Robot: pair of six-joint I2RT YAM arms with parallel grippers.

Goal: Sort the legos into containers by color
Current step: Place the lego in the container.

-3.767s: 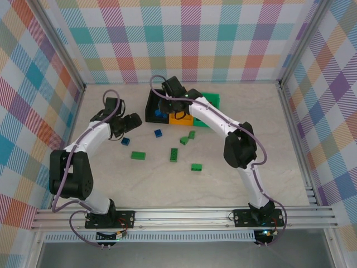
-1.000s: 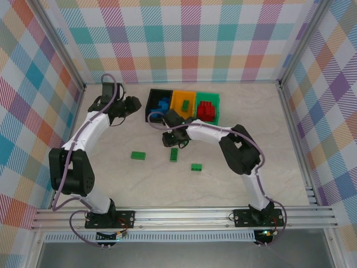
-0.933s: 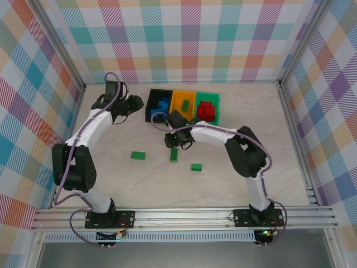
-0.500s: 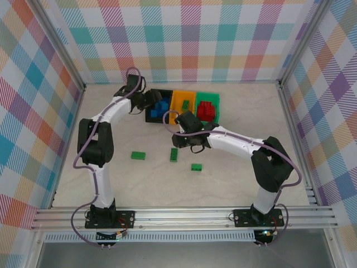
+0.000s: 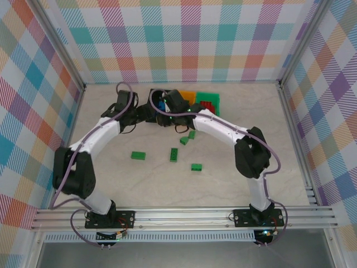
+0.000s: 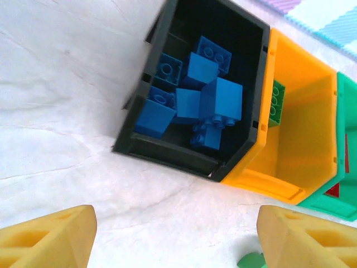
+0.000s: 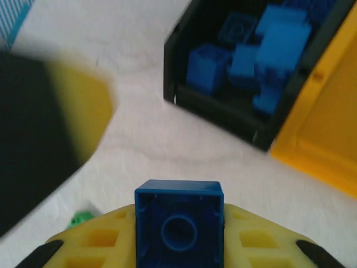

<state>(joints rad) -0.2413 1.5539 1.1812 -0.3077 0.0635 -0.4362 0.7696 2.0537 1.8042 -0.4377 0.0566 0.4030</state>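
Currently right gripper (image 7: 178,252) pinches a blue lego (image 7: 178,223) near the black bin (image 7: 218,114) (blue legos (image 6: 215,103) inside); left gripper (image 6: 175,237) spread wide, empty.

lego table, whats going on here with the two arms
Two robot arms are sorting lego bricks into bins by colour. The right arm's fingers grip a blue brick near the black bin, which holds a pile of blue bricks. The left arm's fingers are open and empty in front of that bin. The orange-yellow bin has one green brick, and several green bricks lie loose on the table.
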